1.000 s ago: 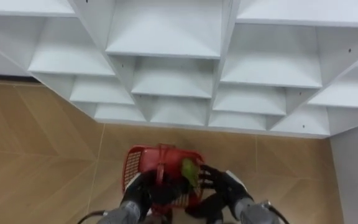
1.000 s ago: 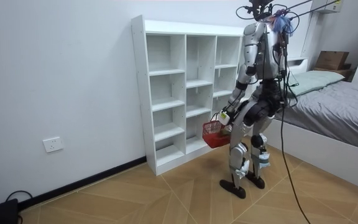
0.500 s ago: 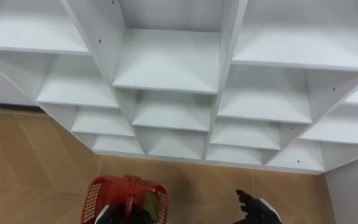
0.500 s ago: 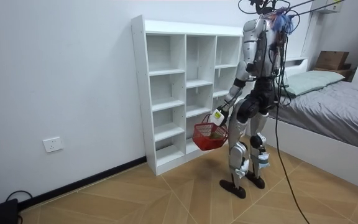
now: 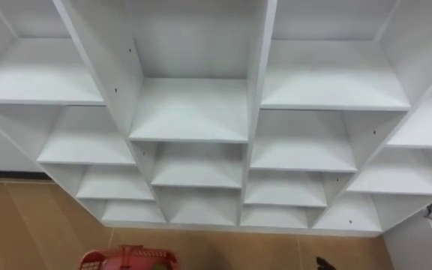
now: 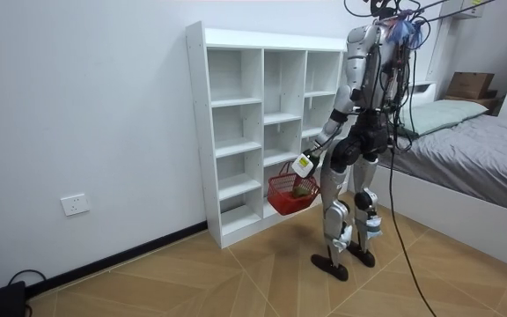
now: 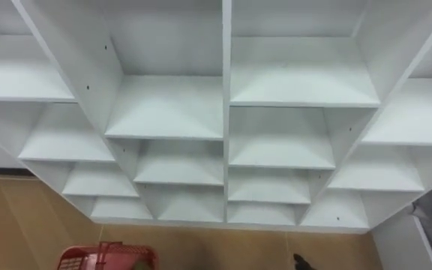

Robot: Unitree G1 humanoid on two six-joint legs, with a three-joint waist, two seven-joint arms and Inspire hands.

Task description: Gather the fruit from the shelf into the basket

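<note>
Closet (image 5: pixel 255 90) stands straight ahead, open-fronted compartments giving reach-in room between upright dividers (image 5: pixel 107 67) and shelves (image 5: pixel 190 112); red basket (image 6: pixel 290 195) hangs low before the bottom rows, seemingly just short of them; bed (image 6: pixel 478 145) close behind the robot, floor (image 6: pixel 236 273) open toward the room view's left.

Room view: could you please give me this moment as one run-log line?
robot: standing at white shelf | left hand: holding red basket | basket: green fruit inside | right hand: low, at right

Head stereo near closet (image 5: pixel 190 109), room afar.
</note>
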